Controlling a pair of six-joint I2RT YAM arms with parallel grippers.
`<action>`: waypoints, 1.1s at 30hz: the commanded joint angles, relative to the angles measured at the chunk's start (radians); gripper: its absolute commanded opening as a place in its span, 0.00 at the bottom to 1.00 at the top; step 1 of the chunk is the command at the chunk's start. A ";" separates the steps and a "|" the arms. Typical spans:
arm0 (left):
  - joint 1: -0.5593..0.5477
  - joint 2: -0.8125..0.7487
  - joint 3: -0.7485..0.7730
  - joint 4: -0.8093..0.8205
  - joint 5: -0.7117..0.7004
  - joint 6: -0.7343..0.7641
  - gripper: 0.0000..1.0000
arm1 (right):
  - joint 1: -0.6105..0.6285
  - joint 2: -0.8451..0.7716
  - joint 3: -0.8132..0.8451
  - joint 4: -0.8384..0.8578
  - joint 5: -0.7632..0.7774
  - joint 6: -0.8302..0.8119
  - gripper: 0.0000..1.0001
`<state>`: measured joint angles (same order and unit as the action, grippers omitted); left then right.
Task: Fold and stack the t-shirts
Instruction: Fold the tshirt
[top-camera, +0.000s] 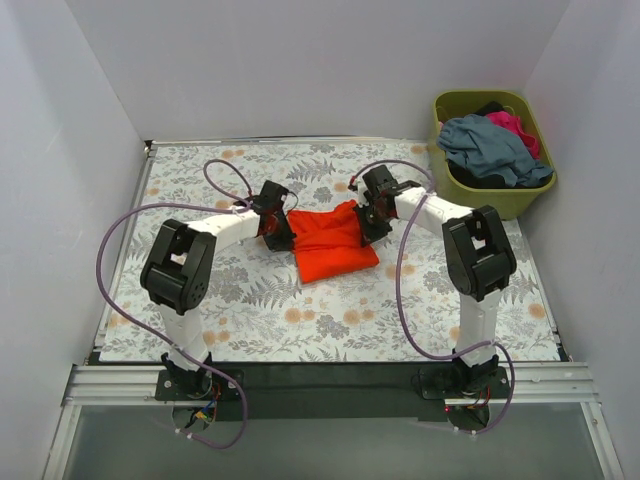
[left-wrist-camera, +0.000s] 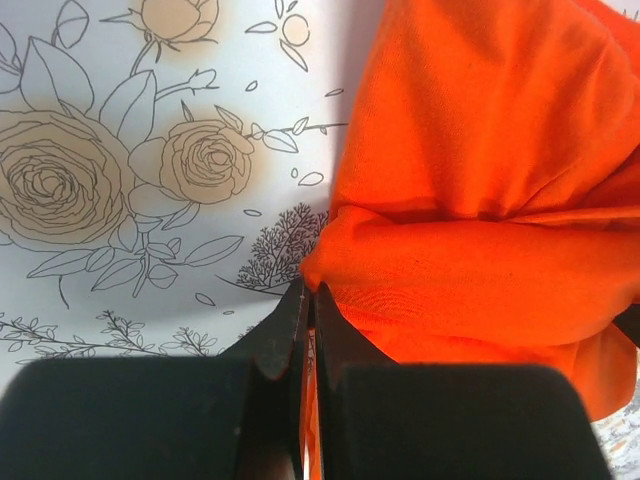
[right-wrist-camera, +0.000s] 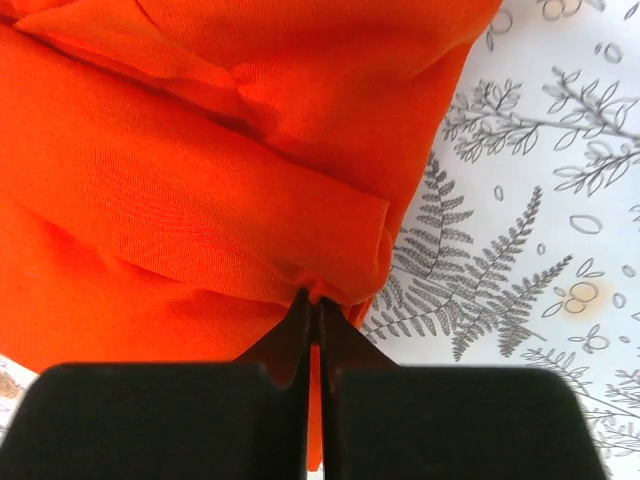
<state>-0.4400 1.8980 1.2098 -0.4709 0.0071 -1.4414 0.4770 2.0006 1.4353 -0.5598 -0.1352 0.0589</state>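
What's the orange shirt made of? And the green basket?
The orange shirt looks like soft, matte knit cloth: fine weave and floppy folds show. The green basket seems smooth plastic with a stiff rim, though it's too far to be sure.

Pretty plain setup: the counter (top-camera: 330, 335) has a white cover printed with grey ferns and pale tan roses. It's boxed in by a bare white back wall (top-camera: 300, 60), left wall (top-camera: 50, 200) and right wall (top-camera: 600, 200). The light is soft and even, with faint shadows. An olive-green basket (top-camera: 520, 205) sits at the far right corner. A black strip (top-camera: 330, 370) and an aluminium rail (top-camera: 330, 385) run along the near edge.
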 joint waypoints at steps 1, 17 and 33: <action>0.007 -0.020 -0.082 -0.077 -0.009 0.016 0.00 | 0.002 -0.029 -0.097 -0.002 -0.030 0.024 0.01; -0.138 -0.592 -0.432 -0.236 0.056 -0.123 0.00 | 0.181 -0.545 -0.540 -0.054 -0.040 0.249 0.01; -0.140 -0.580 -0.256 -0.241 0.005 -0.116 0.00 | 0.140 -0.448 -0.193 -0.221 -0.015 0.170 0.01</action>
<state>-0.5846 1.3098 0.9195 -0.7097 0.0475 -1.5593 0.6262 1.5223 1.1858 -0.7353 -0.1524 0.2615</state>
